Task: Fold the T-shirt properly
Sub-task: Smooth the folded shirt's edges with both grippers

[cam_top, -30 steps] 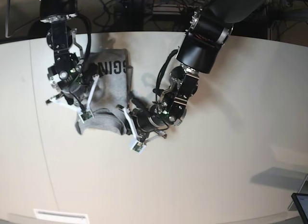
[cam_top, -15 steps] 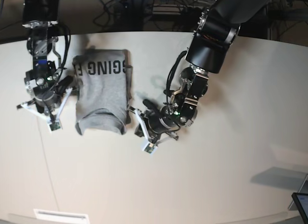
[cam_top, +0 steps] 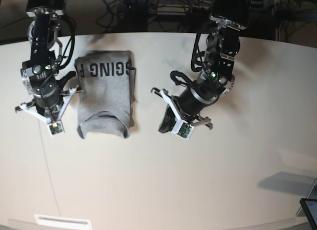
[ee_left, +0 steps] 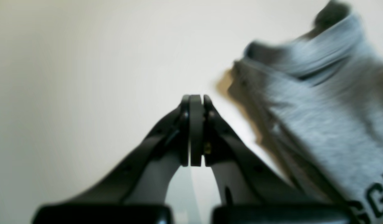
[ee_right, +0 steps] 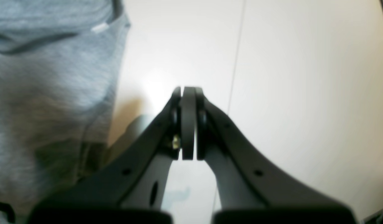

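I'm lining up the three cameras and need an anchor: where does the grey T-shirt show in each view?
Base: the T-shirt lies folded at upper left, between the two arms.
Left wrist: right side of the picture, blurred, beside the shut left gripper.
Right wrist: left side, beside the shut right gripper.
Shared landmark for base and left wrist: its black lettering, at the left wrist view's bottom edge.

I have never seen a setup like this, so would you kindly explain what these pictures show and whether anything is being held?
This is a two-armed robot at a pale table. One picture looks down from overhead; the other two come from cameras mounted on each wrist, looking along the fingers. A grey T-shirt with black lettering lies folded on the table. The left gripper appears on the right of the overhead picture, the right gripper on its left. Each sits beside the shirt, not touching it. Both wrist pictures show the jaws pressed together with nothing between them, so nothing is held.
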You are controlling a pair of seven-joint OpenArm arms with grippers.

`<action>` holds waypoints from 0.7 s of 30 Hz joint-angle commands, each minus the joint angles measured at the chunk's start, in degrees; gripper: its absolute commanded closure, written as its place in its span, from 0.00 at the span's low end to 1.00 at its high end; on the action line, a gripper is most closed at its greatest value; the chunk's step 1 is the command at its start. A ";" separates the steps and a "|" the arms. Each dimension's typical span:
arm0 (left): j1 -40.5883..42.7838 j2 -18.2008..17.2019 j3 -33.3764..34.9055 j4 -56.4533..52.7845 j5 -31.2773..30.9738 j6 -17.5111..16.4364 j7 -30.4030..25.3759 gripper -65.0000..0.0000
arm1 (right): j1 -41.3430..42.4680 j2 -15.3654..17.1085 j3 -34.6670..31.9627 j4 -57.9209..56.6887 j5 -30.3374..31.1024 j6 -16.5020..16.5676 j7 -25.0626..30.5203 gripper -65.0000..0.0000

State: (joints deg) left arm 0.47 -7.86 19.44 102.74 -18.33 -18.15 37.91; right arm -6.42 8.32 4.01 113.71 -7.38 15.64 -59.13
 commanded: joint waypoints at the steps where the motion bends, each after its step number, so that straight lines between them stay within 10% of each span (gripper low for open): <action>1: 0.10 0.17 -0.15 2.45 -0.62 0.09 -1.21 1.00 | -0.13 0.52 0.08 1.06 -0.23 -0.03 2.56 1.00; 21: 0.19 2.19 14.10 -8.19 -0.62 0.44 -11.84 1.00 | -21.58 0.52 0.08 1.67 -0.23 0.32 32.10 1.00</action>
State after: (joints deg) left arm 1.43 -5.93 33.69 93.49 -18.31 -17.89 27.75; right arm -28.16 8.51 3.88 114.17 -7.70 16.45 -28.58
